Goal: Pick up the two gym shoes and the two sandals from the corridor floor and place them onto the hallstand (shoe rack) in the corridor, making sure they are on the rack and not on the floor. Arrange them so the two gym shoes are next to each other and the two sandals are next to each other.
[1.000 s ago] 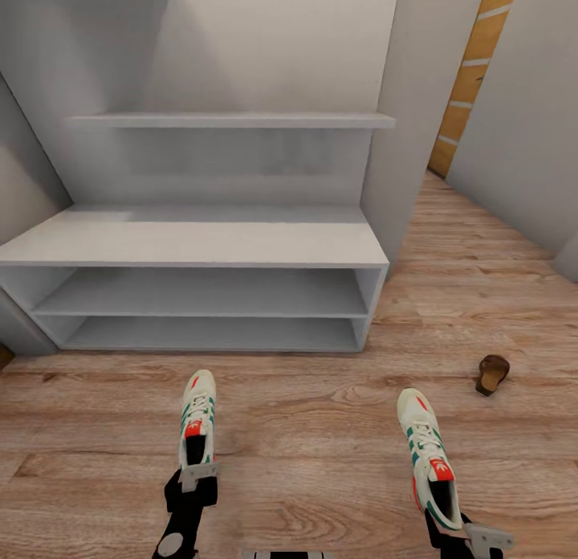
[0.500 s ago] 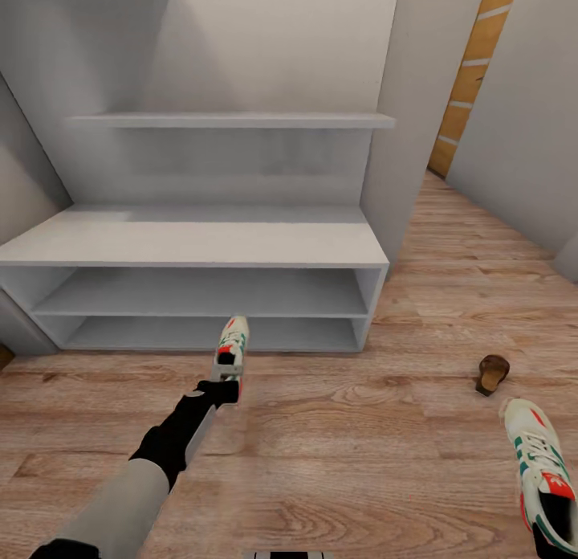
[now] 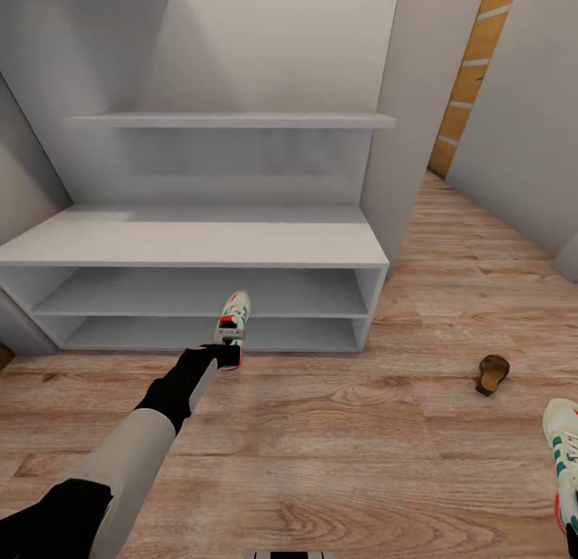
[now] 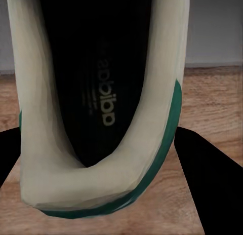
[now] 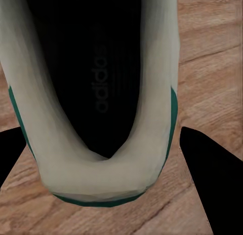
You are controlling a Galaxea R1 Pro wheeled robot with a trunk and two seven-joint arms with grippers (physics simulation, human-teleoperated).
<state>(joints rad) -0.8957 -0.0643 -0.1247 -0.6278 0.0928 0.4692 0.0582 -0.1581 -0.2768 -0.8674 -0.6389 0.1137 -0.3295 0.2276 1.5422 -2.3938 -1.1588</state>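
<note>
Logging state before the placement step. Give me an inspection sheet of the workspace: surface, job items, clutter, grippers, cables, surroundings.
Surface: wood-plank corridor floor; one brown sandal lies on it, right of the rack.
Job's things: hallstand, bench top and both open tiers bare. One gym shoe is held at the front of the lower tiers by the left gripper. The other gym shoe is held low at the right edge of the head view.
Clutter: the brown sandal.
Grippers: left shut on a shoe's heel; right gripper shut on the other shoe's heel.
Cables: nothing seen.
Surroundings: pale grey walls, wall shelf, orange slatted panel down the corridor.
</note>
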